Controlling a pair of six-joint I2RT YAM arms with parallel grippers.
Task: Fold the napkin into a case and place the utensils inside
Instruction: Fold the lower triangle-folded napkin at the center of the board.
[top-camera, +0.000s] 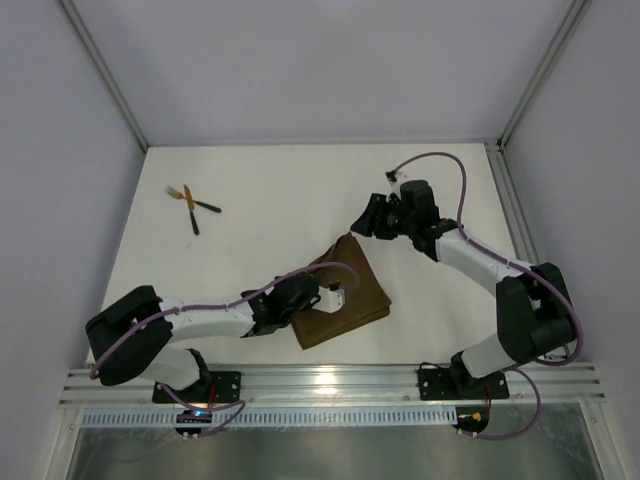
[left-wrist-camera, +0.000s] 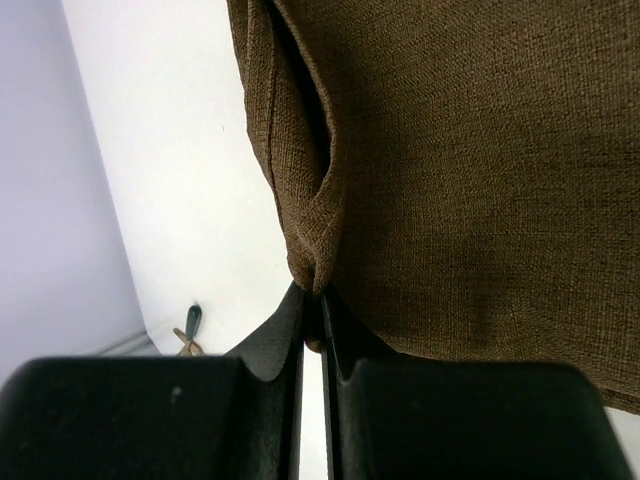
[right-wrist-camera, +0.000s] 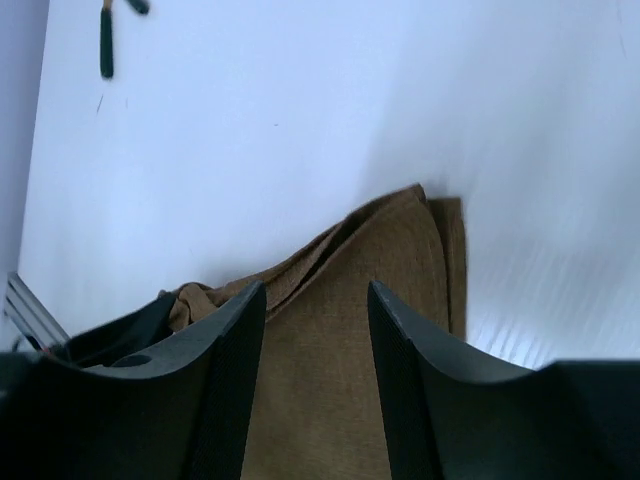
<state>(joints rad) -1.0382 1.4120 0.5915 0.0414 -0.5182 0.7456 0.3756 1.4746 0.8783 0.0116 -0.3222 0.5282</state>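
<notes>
The dark-brown napkin (top-camera: 350, 285) lies folded in layers on the white table, in front of the arms. My left gripper (top-camera: 328, 300) is at its near-left edge, shut on a bunched fold of the napkin (left-wrist-camera: 450, 170), with the cloth pinched at the fingertips (left-wrist-camera: 315, 295). My right gripper (top-camera: 360, 220) hovers open just beyond the far corner; the napkin (right-wrist-camera: 390, 260) shows between its spread fingers (right-wrist-camera: 317, 300), which hold nothing. The two utensils (top-camera: 190, 205) lie crossed at the far left of the table, gold heads and black handles, also glimpsed as utensils (left-wrist-camera: 188, 328) and a black handle (right-wrist-camera: 106, 42).
White enclosure walls with metal posts stand on both sides and at the back (top-camera: 320, 70). An aluminium rail (top-camera: 330, 382) with both arm bases runs along the near edge. Bare white tabletop (top-camera: 280, 190) lies between napkin and utensils.
</notes>
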